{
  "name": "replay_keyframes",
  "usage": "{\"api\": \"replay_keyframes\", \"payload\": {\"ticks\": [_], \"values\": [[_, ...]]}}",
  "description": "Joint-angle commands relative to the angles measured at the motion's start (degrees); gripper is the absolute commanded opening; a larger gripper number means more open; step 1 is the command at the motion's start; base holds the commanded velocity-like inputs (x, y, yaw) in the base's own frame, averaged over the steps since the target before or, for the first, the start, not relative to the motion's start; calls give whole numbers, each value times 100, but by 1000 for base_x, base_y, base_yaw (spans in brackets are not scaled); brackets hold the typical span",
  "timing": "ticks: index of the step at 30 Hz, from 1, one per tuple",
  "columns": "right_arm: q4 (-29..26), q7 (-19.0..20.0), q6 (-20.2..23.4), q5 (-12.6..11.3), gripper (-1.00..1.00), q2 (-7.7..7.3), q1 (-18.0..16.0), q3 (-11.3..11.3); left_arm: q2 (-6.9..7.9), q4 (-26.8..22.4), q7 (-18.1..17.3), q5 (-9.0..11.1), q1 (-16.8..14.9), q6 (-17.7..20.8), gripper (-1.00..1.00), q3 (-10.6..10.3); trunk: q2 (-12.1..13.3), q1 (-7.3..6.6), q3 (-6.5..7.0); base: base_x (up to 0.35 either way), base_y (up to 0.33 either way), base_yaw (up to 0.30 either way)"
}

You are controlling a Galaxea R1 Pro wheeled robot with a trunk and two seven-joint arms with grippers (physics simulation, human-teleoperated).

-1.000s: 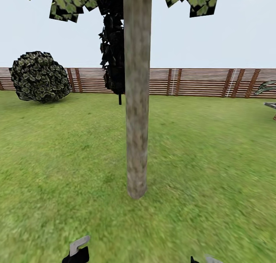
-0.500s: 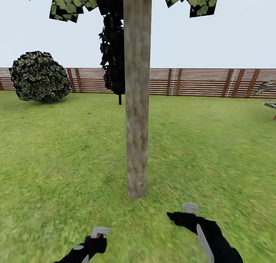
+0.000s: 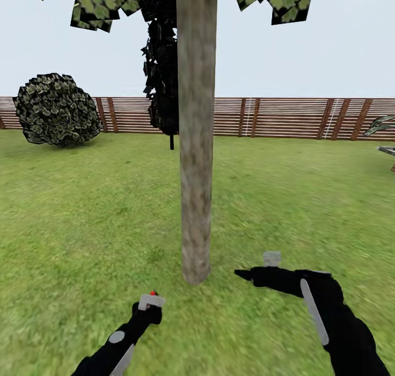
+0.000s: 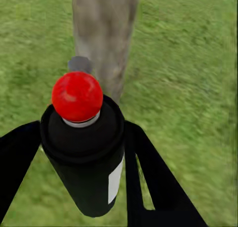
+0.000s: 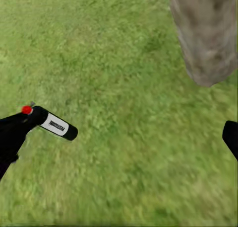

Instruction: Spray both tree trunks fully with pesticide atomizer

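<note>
A thick grey-brown tree trunk (image 3: 196, 173) rises from the lawn straight ahead, its leafy crown (image 3: 96, 3) cut off at the top. I see no white specks on the bark. My left gripper (image 3: 144, 310) is shut on the pesticide atomizer (image 4: 87, 152), which looks here like a black can with a red knob, a grey nozzle and a white label. The atomizer (image 3: 151, 300) is held low, left of the trunk's base and pointing toward the trunk (image 4: 104, 28). My right gripper (image 3: 247, 274) hovers right of the base, open and holding nothing. The right wrist view catches the atomizer (image 5: 52, 123) and the trunk (image 5: 208, 33).
Green grass (image 3: 307, 200) spreads all around. A brown slatted fence (image 3: 285, 117) closes the far side. A round leafy bush (image 3: 55, 110) stands at the back left, a near-black conifer (image 3: 163, 63) behind the trunk, and palm fronds (image 3: 384, 125) at the right edge.
Both arms have risen from the bottom edge and reached forward toward the trunk's base, the left one carrying the atomizer. The camera has stayed still.
</note>
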Motion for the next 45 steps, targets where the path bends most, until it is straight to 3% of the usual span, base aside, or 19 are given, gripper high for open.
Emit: {"api": "replay_keyframes", "payload": {"ticks": [1,18,20,24,27,32,36,45], "values": [[-202,2964,628,-49,-100,-864,-488,-446,15,-259,-1955,-17,89,-491,-100,-71,-12,4,-14,0,0,0],[-202,3105,628,-51,-100,-842,-495,-366,12,-99,-1987,-26,135,-692,-100,-73,-12,4,-14,0,0,0],[-200,3142,628,-50,-100,-828,-495,-284,11,-99,-1987,-27,151,-716,-100,-73,-12,4,-14,0,0,0],[-198,3181,628,-50,-100,-800,-496,125,12,-99,-1987,-25,175,-769,-100,-73,-12,4,-14,0,0,0],[-198,3181,628,-47,-100,-661,-500,390,14,-99,-1987,-25,188,-838,-100,-73,-12,4,-14,0,0,0],[-181,3173,628,-29,-100,-529,-501,649,15,-99,-1987,-24,219,-866,-100,-73,-12,4,-14,0,0,0],[-176,3175,628,-41,-100,-461,-501,767,14,-100,-1987,-25,225,-871,-100,-73,-12,4,-14,0,0,0],[-160,3200,628,-57,-100,-375,-496,806,18,-102,-2008,-25,227,-873,-100,-79,-12,4,-14,0,0,0]]}}
